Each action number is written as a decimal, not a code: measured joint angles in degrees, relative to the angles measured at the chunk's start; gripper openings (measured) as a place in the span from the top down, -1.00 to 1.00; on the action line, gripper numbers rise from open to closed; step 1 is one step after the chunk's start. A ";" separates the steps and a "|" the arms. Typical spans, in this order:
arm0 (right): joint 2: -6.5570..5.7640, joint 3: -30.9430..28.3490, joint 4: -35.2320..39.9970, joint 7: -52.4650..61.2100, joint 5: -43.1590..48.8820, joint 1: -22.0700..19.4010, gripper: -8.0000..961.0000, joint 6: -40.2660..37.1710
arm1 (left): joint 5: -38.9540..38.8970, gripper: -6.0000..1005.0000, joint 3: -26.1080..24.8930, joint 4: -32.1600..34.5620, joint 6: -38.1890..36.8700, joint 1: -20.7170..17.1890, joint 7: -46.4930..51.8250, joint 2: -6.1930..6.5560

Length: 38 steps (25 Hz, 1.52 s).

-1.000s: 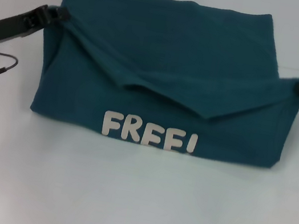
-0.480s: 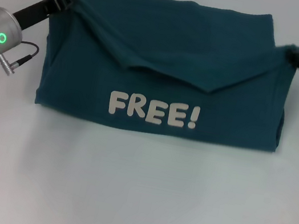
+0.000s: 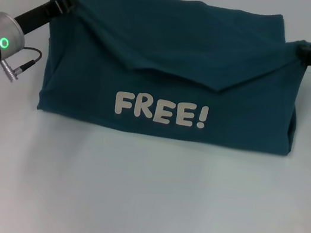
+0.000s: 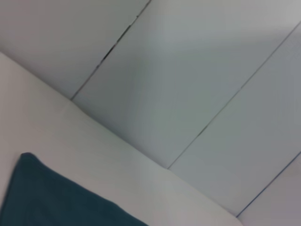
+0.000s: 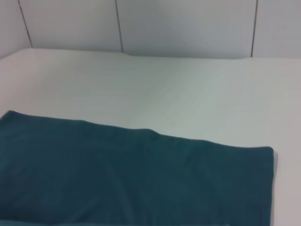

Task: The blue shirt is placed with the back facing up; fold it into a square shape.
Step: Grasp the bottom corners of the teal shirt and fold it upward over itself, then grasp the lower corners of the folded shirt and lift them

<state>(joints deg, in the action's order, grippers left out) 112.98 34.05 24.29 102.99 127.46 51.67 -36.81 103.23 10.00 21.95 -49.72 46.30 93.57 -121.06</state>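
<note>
Folding: two grippers carry the near edge of the blue shirt [image 3: 173, 65] over itself toward the far edge, judged to be the last fold of the task.
Shirt position: it lies at the centre of the white table [image 3: 141, 198], reaching toward 12 o'clock in the head view, already a wide rectangle.
Lettering: the white word "FREE!" [image 3: 161, 110] faces up on the turned-over layer, close to the near fold line at 6 o'clock.
Flap: the lifted layer sags in the middle into a shallow V, its point just above the lettering.
Left gripper [image 3: 60, 3]: at 10 o'clock, at the shirt's far-left corner, clenched on a pinch of the fabric.
Right gripper [image 3: 304, 51]: at 2 o'clock, at the far-right corner, the cloth gathered onto its tip, so it reads as grasping the fabric too.
Wrist views: the left shows only one shirt corner [image 4: 28, 162] on the table; the right shows the flat far layer [image 5: 141, 179] and its straight edge.
Doing it well: both corners should travel level and together, held taut enough to pull out the sag, then be set down in line with the far edge before letting go.
Risk: uneven release would likely leave a diagonal crease or a skewed edge.
</note>
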 joint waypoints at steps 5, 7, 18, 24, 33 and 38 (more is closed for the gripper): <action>0.40 0.05 -1.48 -1.42 -0.13 0.01 0.91 2.47 | -0.13 0.69 0.03 -1.31 1.08 0.00 -0.22 -0.10; 0.45 0.05 -1.86 -1.71 -0.13 0.01 0.92 3.15 | -0.14 0.69 0.06 -1.55 1.47 0.00 -0.65 -0.31; 1.27 0.07 -2.04 -3.18 -0.12 0.01 0.91 4.24 | -0.74 0.67 -0.16 -2.05 1.92 0.11 -2.19 -1.35; 1.47 0.14 -0.81 -4.41 -0.10 -0.39 0.58 3.72 | -4.74 0.61 -0.13 -1.74 1.92 -0.84 -3.91 -1.91; 1.53 -0.04 2.10 -4.17 -0.10 -1.03 0.18 3.03 | -7.02 0.01 -0.24 -1.17 1.07 -2.30 -4.41 -1.64; 0.99 -0.56 4.86 -0.75 -0.53 -3.14 -0.10 -4.03 | -7.51 -0.36 0.98 1.37 -4.86 -4.75 -4.36 -1.82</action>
<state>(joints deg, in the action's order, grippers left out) 113.97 33.49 29.15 102.24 126.93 48.53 -40.84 95.72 10.98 23.32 -54.58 41.55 89.20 -122.88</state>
